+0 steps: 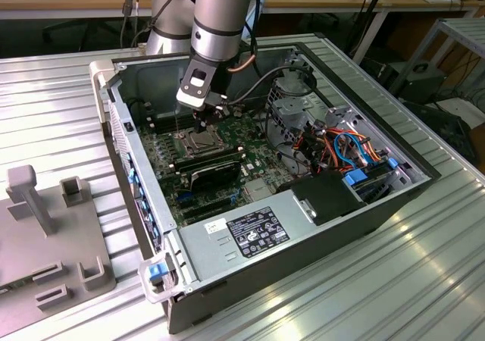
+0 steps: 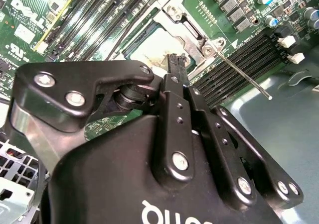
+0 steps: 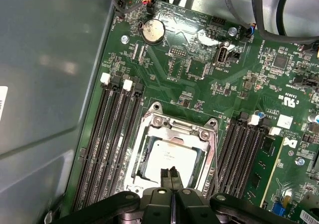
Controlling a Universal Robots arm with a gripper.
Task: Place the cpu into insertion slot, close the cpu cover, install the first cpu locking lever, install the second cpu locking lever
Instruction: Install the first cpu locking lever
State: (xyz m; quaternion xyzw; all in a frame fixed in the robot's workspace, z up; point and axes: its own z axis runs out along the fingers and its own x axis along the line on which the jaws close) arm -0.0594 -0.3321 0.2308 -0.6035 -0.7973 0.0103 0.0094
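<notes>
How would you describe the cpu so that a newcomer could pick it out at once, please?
Inside the open computer case, look at the green board. Between the two banks of long black memory slots sits a silver metal frame, just by the gripper. The cpu is the flat, dull silver square in its window.

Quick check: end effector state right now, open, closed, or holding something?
End effector: closed, fingertips together with nothing visible between them, right by the cpu.
</notes>
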